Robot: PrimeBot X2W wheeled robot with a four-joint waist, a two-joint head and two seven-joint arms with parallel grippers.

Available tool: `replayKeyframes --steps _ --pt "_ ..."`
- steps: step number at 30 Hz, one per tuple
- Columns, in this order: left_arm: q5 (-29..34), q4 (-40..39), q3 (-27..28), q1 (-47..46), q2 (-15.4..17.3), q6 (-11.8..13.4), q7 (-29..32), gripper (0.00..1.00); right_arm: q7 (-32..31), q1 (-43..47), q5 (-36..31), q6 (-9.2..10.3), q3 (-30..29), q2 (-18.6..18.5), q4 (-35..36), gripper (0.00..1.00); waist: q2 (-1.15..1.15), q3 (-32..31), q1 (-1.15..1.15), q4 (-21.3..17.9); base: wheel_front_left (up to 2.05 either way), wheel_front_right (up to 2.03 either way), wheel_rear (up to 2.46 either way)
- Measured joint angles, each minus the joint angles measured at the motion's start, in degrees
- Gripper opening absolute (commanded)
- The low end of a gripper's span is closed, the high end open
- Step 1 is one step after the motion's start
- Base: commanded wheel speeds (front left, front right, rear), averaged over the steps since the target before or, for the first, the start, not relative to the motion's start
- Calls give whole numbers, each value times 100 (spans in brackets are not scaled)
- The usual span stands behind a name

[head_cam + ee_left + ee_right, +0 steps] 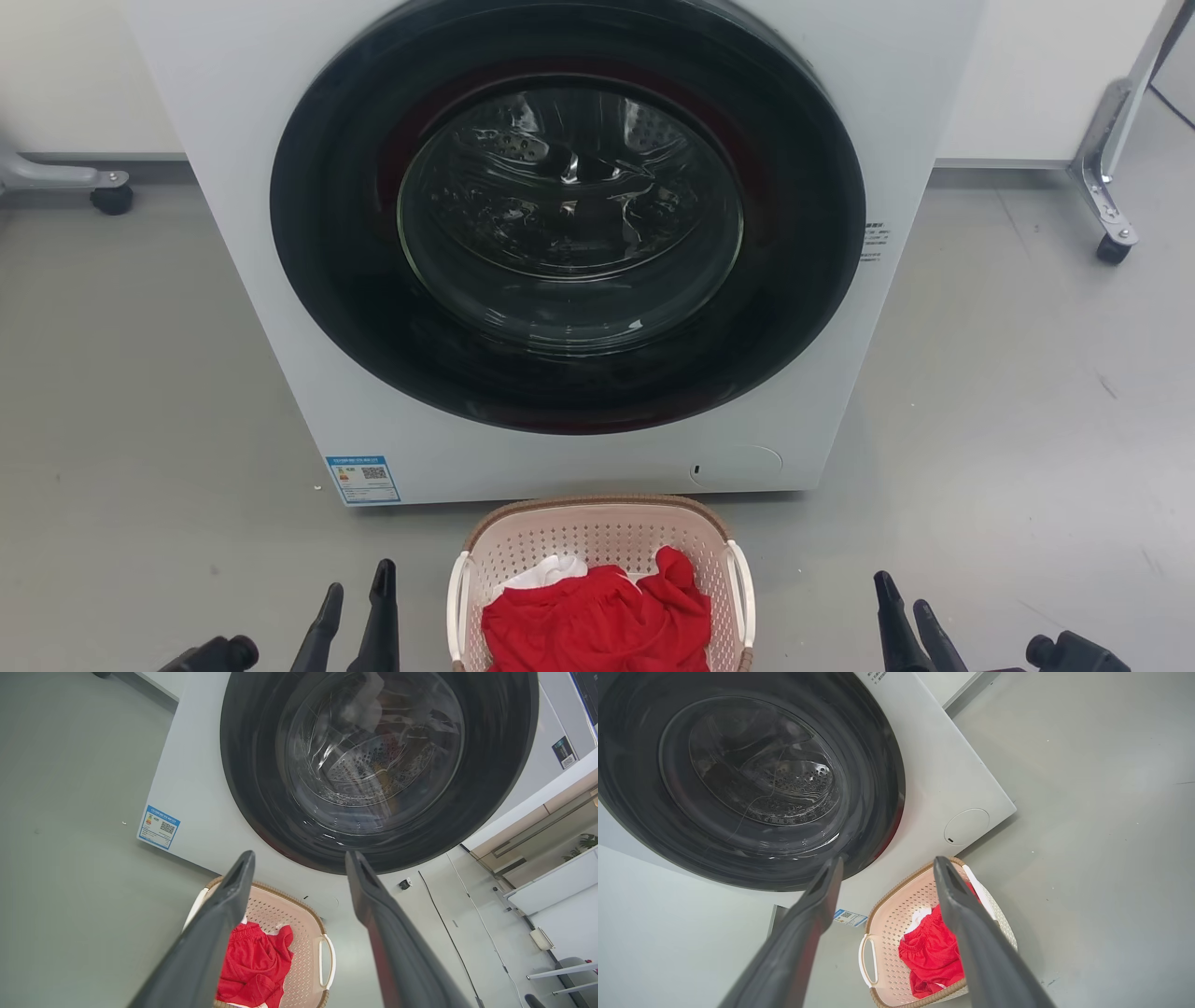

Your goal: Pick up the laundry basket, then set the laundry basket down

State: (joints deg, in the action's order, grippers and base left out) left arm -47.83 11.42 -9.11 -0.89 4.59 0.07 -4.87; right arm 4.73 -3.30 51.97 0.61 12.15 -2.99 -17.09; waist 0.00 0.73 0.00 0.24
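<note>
The white washer fills the upper frame. At bottom centre the laundry basket sits on the floor holding red cloth, between my left fingers and right fingers, apart from both. Both pairs are spread and empty.

- The head camera looks forward and down at the washer and the laundry basket.
- Each wrist camera looks from its own side at both too.

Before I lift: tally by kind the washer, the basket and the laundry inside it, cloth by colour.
White front-loading washing machine: 1
Pale pink perforated plastic laundry basket with brown rim: 1
Red cloth heap in the basket: 1
White cloth piece in the basket: 1
Total: 4
</note>
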Motion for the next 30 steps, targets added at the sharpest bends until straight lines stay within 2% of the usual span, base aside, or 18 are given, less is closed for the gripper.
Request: replayKeyframes --steps 10,30 --pt "940 -30 -200 26 51 148 -204 100 223 2 -876 165 285 -19 5 100 0 0 0 3 0 0 0" --pt "2370 -65 -479 166 64 405 -613 100 624 40 -2307 417 758 -20 30 100 0 -65 0 -2 0 0 0"
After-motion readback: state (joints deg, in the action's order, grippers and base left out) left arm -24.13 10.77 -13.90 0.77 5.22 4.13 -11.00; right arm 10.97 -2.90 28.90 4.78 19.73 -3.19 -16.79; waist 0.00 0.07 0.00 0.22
